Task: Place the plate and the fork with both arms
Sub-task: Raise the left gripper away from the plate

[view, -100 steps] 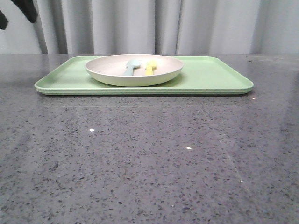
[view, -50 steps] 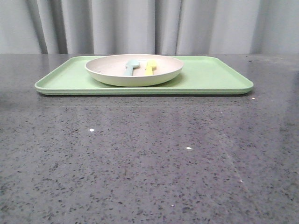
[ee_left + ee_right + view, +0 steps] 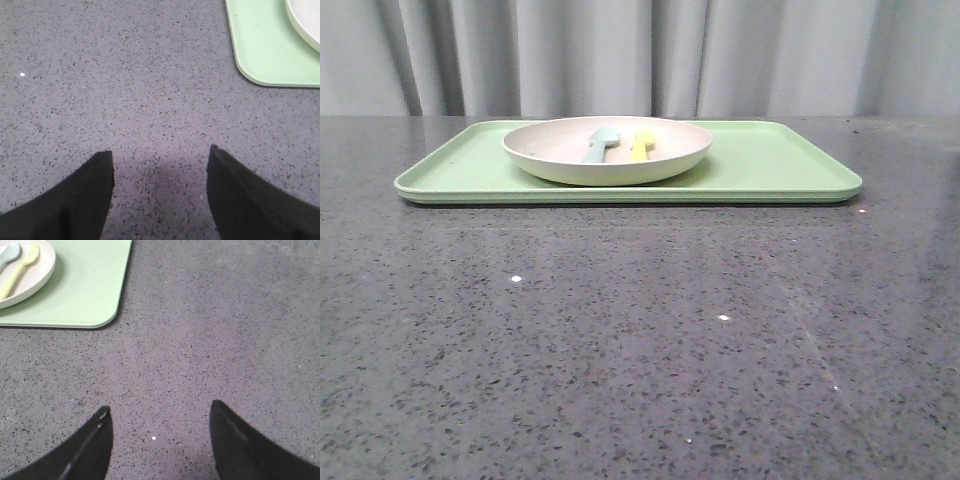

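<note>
— Looking over the front view, where does everything sit?

— Centre-upper frame: the plate (image 3: 607, 150) rests on the green tray (image 3: 780, 165), with the fork (image 3: 641, 146) lying inside it beside a pale blue-green utensil (image 3: 601, 145). That reads as the finished arrangement.

— And the arms?

— Neither shows from the front. The left gripper (image 3: 160, 155) hangs over bare desk (image 3: 640, 350), jaws spread and empty, the tray corner at upper right of its view. The right gripper (image 3: 160, 410) is likewise released, holding nothing, tray and plate at its upper left.

— Why apart?

— Probably to stay clear of the tray.
</note>
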`<action>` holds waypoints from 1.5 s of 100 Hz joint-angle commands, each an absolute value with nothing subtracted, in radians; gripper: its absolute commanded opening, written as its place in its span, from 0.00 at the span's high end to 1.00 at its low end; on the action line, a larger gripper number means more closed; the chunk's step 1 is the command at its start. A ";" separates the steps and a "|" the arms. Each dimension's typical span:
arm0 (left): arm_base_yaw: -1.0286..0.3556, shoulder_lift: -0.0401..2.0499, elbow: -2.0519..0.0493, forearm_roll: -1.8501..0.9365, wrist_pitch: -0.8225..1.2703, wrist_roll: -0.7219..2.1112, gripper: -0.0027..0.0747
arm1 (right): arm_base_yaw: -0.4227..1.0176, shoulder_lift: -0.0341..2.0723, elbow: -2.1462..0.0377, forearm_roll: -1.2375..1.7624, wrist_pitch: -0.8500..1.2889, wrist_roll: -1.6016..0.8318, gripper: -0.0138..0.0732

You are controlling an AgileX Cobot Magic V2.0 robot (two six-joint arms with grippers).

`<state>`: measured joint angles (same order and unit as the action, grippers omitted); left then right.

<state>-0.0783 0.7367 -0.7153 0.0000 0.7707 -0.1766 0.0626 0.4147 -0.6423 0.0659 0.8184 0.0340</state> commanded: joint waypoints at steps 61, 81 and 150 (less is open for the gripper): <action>-0.074 0.589 -0.651 0.000 0.709 -0.183 0.44 | 0.058 0.487 -0.728 0.186 0.759 0.028 0.34; -0.074 0.589 -0.651 0.000 0.709 -0.183 0.44 | 0.058 0.649 -0.876 0.199 0.816 0.028 0.34; -0.074 0.589 -0.651 0.000 0.714 -0.183 0.44 | 0.215 1.172 -1.295 0.213 0.834 0.065 0.34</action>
